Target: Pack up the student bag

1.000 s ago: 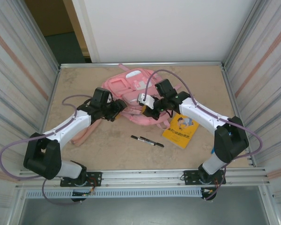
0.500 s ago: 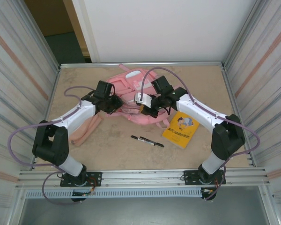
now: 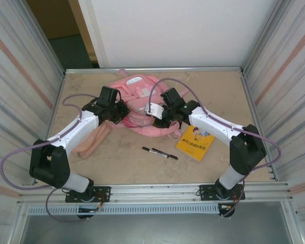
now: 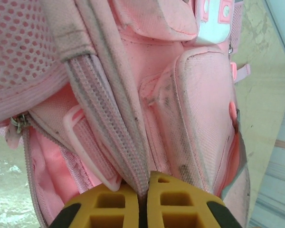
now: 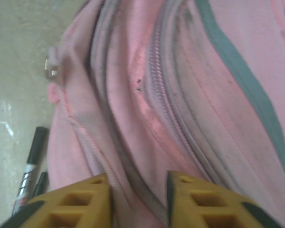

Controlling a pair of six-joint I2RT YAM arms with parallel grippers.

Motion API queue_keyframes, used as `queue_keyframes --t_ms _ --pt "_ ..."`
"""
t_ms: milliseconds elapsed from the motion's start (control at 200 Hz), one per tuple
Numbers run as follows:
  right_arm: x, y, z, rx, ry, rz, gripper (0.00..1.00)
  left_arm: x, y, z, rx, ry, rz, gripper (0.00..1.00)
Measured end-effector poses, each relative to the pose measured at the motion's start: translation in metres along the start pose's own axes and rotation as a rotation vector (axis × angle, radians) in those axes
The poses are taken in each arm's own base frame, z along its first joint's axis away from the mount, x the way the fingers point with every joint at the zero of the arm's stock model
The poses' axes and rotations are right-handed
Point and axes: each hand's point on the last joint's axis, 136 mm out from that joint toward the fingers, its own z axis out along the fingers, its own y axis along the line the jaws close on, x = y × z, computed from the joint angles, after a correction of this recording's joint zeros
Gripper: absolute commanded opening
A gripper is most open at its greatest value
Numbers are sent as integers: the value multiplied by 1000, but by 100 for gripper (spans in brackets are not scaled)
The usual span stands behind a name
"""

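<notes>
Soft matt pink cloth student bag [image 4: 199, 109], glossy yellow paper book [image 3: 195, 143], matt speckled table [image 3: 234, 101]

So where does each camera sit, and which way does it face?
Top external: fixed above and behind the arms, looking down on the table; both arms, left hand and right hand on the student bag.
Left wrist: rides the left arm, looking along its yellow fingers, pinched shut on the bag's zippered edge.
Right wrist: rides the right arm, looking along its fingers, apart around bag fabric.
Shared: the bag in all; black markers in top and right wrist.
</notes>
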Motion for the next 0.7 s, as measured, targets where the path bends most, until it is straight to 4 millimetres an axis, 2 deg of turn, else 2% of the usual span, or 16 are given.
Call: queue_keyframes --t_ms 195,321,486,581,702 --pt "7 19 -19 93 -114 243 49 1 -2 -7 8 -9 -51 0" --pt "1 41 -41 179 -201 294 53 7 -4 -11 -8 -7 -54 0" --pt "-10 53 -69 245 -340 409 58 15 -7 -11 -22 -6 -67 0" --pt "-8 55 -70 238 -361 568 56 18 -7 -11 -32 -18 -79 0" --pt "3 59 -55 214 -300 818 57 22 -7 -10 -45 -30 -97 0"
